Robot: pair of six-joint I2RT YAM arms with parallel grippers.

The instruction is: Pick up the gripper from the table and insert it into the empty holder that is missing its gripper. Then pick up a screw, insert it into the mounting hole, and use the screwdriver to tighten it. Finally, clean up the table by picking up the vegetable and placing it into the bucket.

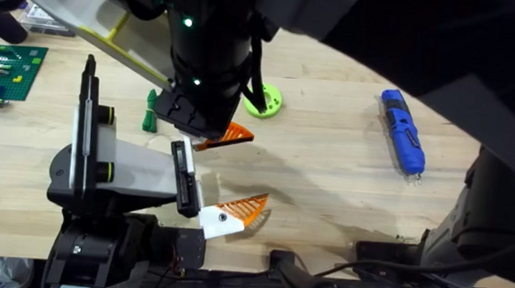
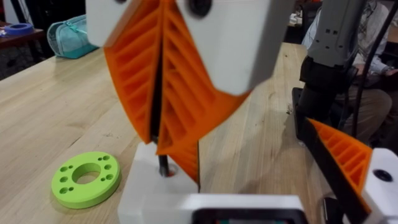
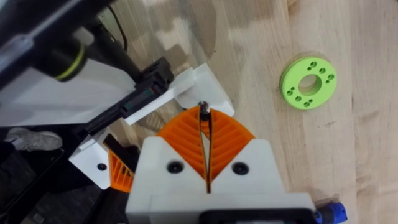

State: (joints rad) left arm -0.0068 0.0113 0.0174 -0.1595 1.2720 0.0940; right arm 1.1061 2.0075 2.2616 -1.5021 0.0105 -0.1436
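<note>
Overhead: screwdriver [image 1: 403, 133] lies apart; right jaws clamp screw [image 3: 203, 113] over holder [image 1: 184, 181]; left jaws' state unclear.

Overhead looks down; both wrist views, close in, share the green ring [image 2: 86, 179].

A pale wooden desk [image 1: 329, 168] with visible grain carries the scene. Beyond its far edge, a teal mesh basket [image 2: 71, 37] stands beside a second, darker table [image 2: 18, 38] in a dim room.
</note>
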